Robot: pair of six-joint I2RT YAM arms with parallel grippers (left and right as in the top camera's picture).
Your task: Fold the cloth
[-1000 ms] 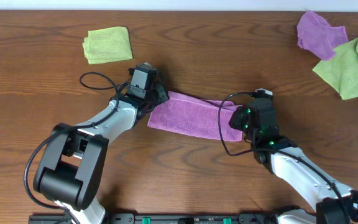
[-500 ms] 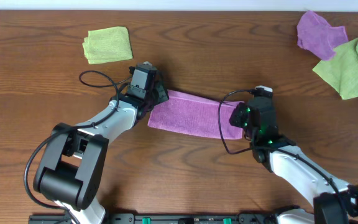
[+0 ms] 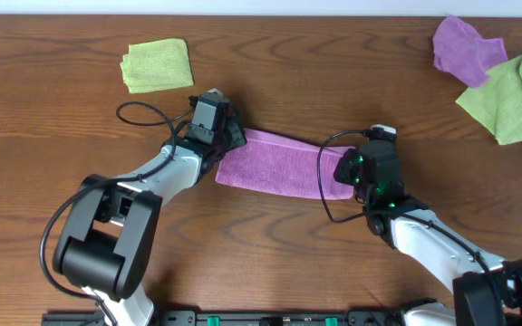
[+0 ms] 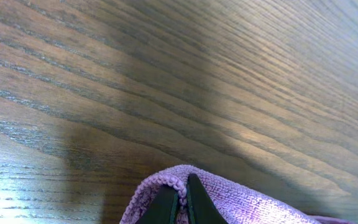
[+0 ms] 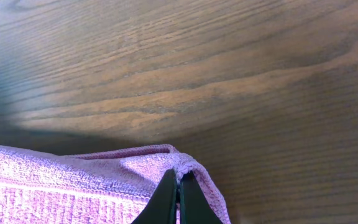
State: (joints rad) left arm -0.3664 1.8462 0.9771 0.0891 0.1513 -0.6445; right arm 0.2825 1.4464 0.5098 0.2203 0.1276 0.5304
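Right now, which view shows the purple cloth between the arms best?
Overhead: the cloth lies as a long strip, its full length visible. The left wrist view shows only one corner pinched in the left claw; the right wrist view only the other end in the right claw.

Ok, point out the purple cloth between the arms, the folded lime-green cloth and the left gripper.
purple cloth (image 3: 275, 168): overhead view, middle of its flat surface.
folded lime-green cloth (image 3: 158, 65): overhead view, its centre.
left gripper (image 4: 181, 200): left wrist view, between its closed fingertips.
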